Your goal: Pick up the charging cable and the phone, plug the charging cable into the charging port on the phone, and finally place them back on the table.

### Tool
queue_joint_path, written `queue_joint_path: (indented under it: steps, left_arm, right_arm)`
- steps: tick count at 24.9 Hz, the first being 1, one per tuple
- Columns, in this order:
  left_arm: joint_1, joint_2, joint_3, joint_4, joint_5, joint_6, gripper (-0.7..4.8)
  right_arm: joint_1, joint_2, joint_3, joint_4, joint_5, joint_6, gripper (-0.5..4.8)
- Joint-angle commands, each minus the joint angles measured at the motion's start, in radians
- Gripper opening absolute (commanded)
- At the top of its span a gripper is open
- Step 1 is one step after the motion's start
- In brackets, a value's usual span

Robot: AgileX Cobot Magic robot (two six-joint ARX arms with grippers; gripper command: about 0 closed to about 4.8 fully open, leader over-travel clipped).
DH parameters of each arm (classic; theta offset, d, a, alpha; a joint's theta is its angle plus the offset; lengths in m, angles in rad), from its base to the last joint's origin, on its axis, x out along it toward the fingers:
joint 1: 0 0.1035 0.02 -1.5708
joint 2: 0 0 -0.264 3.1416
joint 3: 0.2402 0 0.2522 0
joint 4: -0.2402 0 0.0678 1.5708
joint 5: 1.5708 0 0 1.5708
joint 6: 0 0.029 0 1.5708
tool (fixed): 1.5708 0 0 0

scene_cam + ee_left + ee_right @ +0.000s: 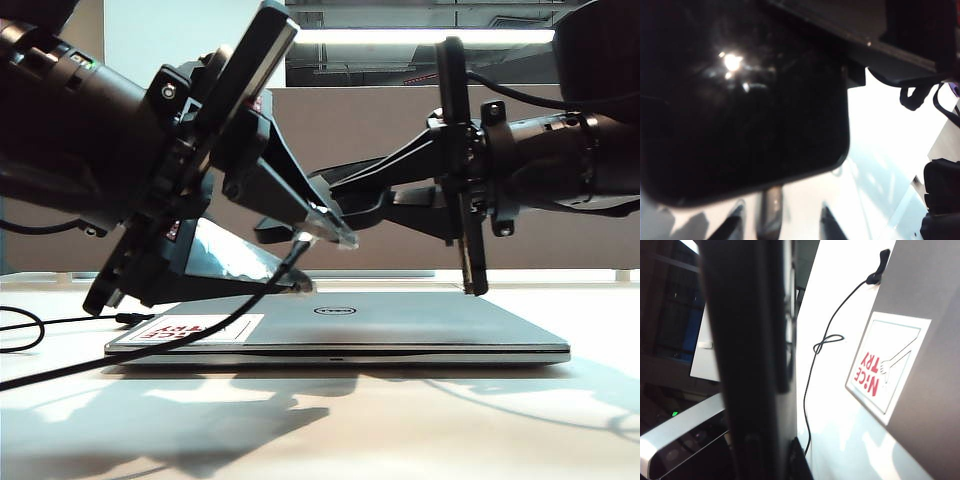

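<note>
Left gripper [330,232] over the laptop [400,322], partly open, should set the phone [740,100] down flat, charging cable [230,315] slack, beside the closed right gripper [335,195].

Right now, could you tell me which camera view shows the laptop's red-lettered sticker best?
The right wrist view: the sticker shows whole, lettering readable though turned. The exterior view shows it foreshortened on the laptop lid. The left wrist view misses it.

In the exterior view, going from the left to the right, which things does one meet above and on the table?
Left arm → red-lettered sticker on the laptop → left gripper with the charging cable hanging below it → Dell logo on the laptop → right gripper reaching in → right arm.
</note>
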Motion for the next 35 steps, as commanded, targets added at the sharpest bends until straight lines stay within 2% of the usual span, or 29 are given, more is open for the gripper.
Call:
queue_joint_path:
  steps: [1, 5, 7, 8, 10, 12, 15, 18, 19, 22, 26, 28, 29, 35]
  left_arm:
    - [0.0, -0.026, 0.003, 0.011, 0.0, 0.003, 1.89]
    - [0.001, -0.1, 0.003, 0.01, -0.001, 0.06, 1.87]
    - [0.002, -0.135, 0.006, 0.007, -0.002, 0.091, 1.7]
    - [0.003, -0.152, 0.009, -0.001, -0.002, 0.104, 1.43]
    - [0.01, -0.184, 0.021, -0.03, -0.002, 0.134, 0.39]
    - [0.01, -0.212, 0.034, -0.061, -0.003, 0.172, 0.02]
    - [0.01, -0.243, 0.063, -0.111, -0.003, 0.213, -0.05]
    - [0.018, -0.26, 0.104, -0.18, -0.003, 0.215, -0.05]
    - [0.035, -0.267, 0.135, -0.229, -0.003, 0.22, -0.05]
    - [0.072, -0.272, 0.184, -0.297, -0.003, 0.267, -0.04]
    - [0.138, -0.277, 0.251, -0.396, -0.003, 0.362, -0.04]
    - [0.19, -0.278, 0.291, -0.464, -0.003, 0.389, -0.04]
    - [0.222, -0.279, 0.31, -0.494, -0.003, 0.387, -0.04]
    - [0.27, -0.294, 0.316, -0.512, -0.003, 0.388, -0.05]
  right_arm:
    - [-0.01, -0.009, 0.006, 0.046, 0.006, -0.008, -0.06]
    - [-0.035, -0.023, 0.007, 0.039, 0.042, -0.011, -0.06]
    - [-0.045, -0.033, 0.008, 0.018, 0.058, -0.012, -0.06]
    - [-0.055, -0.04, 0.008, 0.005, 0.061, -0.019, -0.06]
    - [-0.072, -0.054, 0.011, -0.028, 0.062, -0.033, -0.06]
    - [-0.089, -0.076, 0.014, -0.094, 0.071, -0.061, -0.06]
    - [-0.121, -0.121, 0.024, -0.22, 0.075, -0.11, -0.06]
    - [-0.163, -0.163, 0.042, -0.37, 0.05, -0.157, -0.06]
    - [-0.201, -0.187, 0.061, -0.473, 0.011, -0.188, -0.06]
    - [-0.265, -0.219, 0.095, -0.613, -0.035, -0.25, -0.06]
    - [-0.343, -0.253, 0.142, -0.778, -0.035, -0.353, -0.06]
    - [-0.405, -0.258, 0.193, -0.93, -0.033, -0.448, -0.06]
    - [-0.438, -0.258, 0.233, -1.049, -0.024, -0.537, -0.06]
    - [-0.515, -0.246, 0.376, -1.424, 0.118, -0.805, -0.06]
